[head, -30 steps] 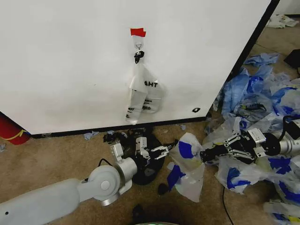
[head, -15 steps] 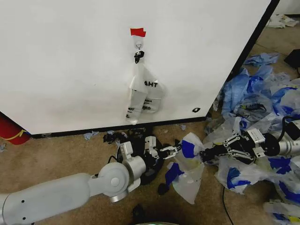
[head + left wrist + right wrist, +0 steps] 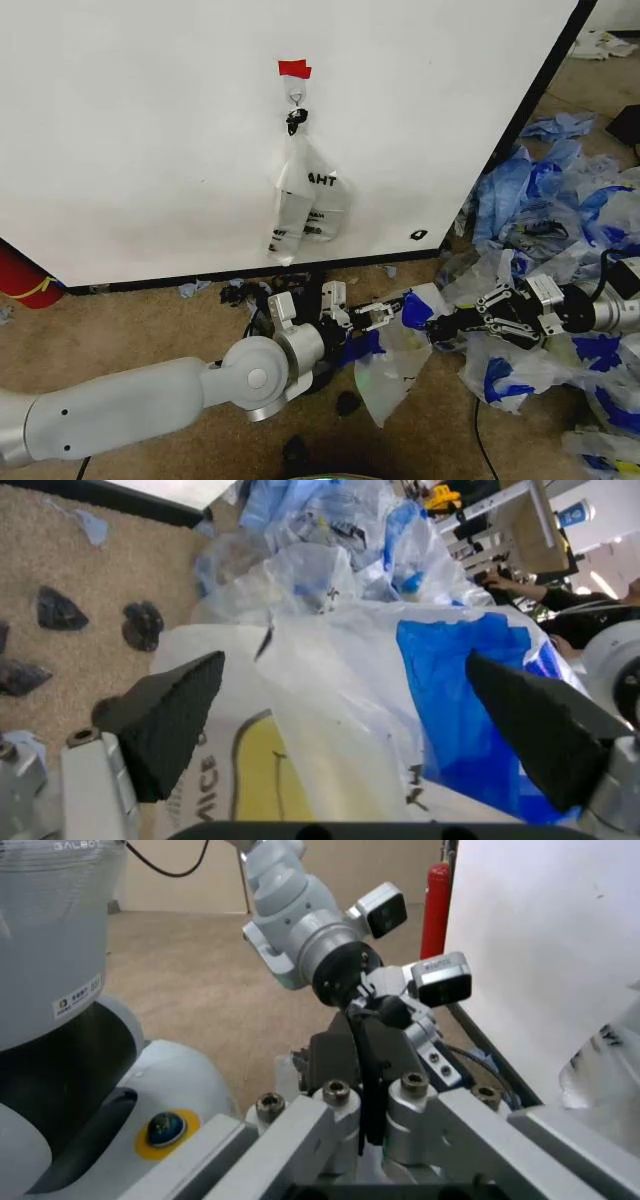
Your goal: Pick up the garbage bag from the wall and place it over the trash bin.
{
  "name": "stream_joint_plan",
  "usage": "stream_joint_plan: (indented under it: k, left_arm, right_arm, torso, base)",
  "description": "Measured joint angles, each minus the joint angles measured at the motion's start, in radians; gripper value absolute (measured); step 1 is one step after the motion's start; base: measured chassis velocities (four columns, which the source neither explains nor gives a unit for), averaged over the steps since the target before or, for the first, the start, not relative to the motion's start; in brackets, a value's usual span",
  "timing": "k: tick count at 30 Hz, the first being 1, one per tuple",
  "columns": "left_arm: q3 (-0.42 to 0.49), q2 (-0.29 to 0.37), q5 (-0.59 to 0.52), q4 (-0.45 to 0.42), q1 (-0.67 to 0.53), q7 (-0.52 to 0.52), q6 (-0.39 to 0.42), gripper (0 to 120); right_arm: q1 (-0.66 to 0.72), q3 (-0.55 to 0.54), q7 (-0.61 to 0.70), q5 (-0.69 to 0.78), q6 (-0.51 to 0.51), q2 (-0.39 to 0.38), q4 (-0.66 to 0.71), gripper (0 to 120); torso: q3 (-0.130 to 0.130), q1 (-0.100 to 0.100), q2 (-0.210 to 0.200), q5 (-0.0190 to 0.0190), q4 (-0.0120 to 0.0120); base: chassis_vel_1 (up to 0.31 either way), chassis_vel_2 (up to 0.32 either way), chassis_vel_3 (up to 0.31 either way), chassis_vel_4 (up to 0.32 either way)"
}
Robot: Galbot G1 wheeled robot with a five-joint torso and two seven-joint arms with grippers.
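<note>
Left pincer [image 3: 383, 313] now advanced with fingers spread around garbage bag [image 3: 400, 350] edge, past trash bin [image 3: 325, 345] on the floor; right pincer [image 3: 440, 328] still clamped on bag's far side, so stretching-open looks under way.

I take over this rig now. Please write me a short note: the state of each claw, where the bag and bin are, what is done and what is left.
Right claw: shut on the bag, holding it low over the carpet, away from the wall.
Left claw: open, one finger on each side of the bag's edge, not gripping.
Bin: on the floor under the left wrist, mostly hidden, beside the bag.
Done: bag is off the wall.
Left: close the left claw, spread the bag, set it over the bin.
A second bag hangs on the wall.
</note>
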Motion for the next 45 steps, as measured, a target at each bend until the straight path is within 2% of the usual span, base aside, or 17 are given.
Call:
stream_joint_plan:
  k: [12, 45]
  left_arm:
    - [0.014, 0.031, 0.0, -0.056, -0.003, -0.01, -0.001, 96]
    - [0.016, 0.076, -0.03, -0.066, -0.081, -0.014, -0.001, 96]
  right_arm:
    - [-0.015, 0.0, 0.018, -0.014, 0.003, 0.007, -0.007, 0]
    - [-0.035, 0.001, 0.014, -0.034, 0.012, 0.021, -0.024, 0]
  torso:
    - [0.0, 0.0, 0.0, 0.0, 0.0]
    - [0.0, 0.0, 0.0, 0.0, 0.0]
  base:
    - [0.0, 0.0, 0.0, 0.0]
    - [0.0, 0.0, 0.0, 0.0]
